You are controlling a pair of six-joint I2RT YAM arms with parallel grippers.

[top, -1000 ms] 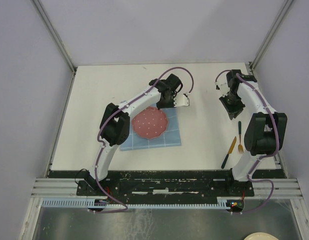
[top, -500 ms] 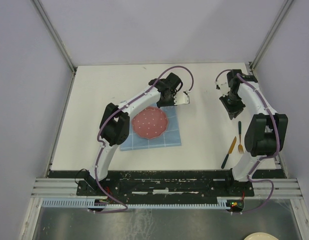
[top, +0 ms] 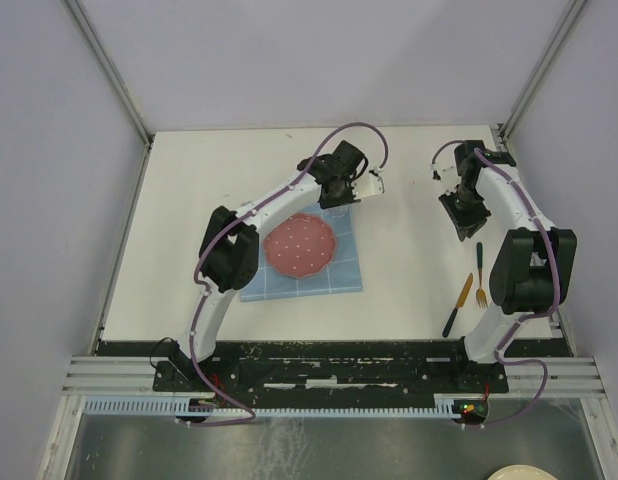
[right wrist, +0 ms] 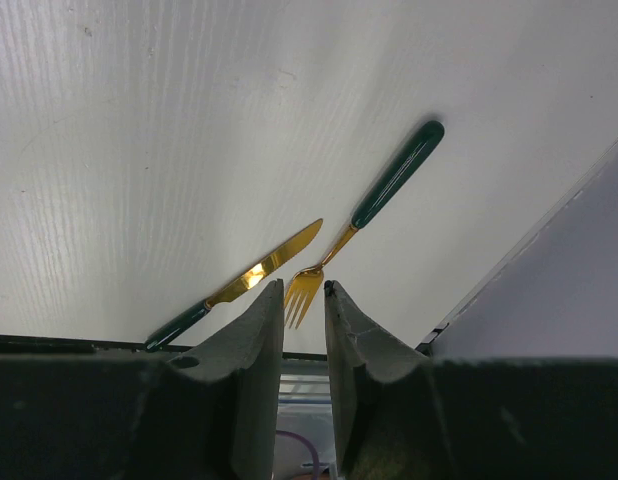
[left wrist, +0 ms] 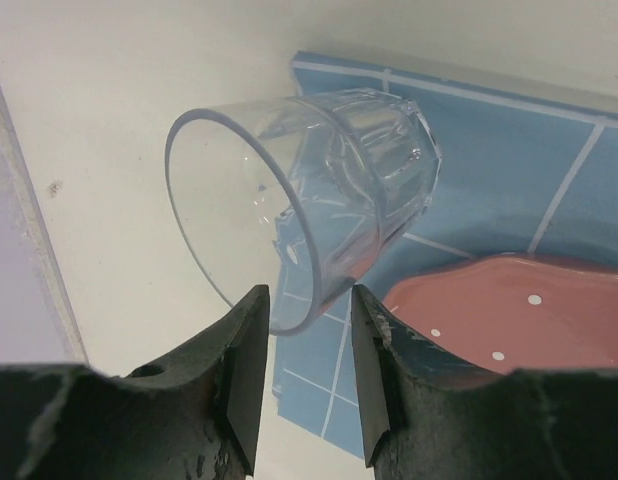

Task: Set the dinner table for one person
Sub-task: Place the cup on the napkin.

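A clear glass (left wrist: 319,190) stands on the far corner of the blue grid placemat (left wrist: 489,160), beside the pink dotted plate (left wrist: 509,310). My left gripper (left wrist: 307,300) is open just behind the glass rim, its fingers not touching it. Seen from above, the left gripper (top: 361,188) hovers past the placemat (top: 339,275) and plate (top: 301,247), and the glass (top: 338,211) is faint. My right gripper (top: 471,228) is held over the white dinner table (top: 189,200), slightly open with nothing in it. Beyond the right gripper (right wrist: 304,290) lie a gold fork (right wrist: 369,210) and a knife (right wrist: 249,275).
Fork (top: 480,275) and knife (top: 457,305), both green-handled, lie near the table's right front corner. Pale walls enclose the table on three sides. A black rail (top: 329,350) runs along the near edge. A cream dish (top: 519,472) sits below, off the table.
My left gripper has opened, let go of the glass and drawn back up and away from it. The right arm has barely moved.
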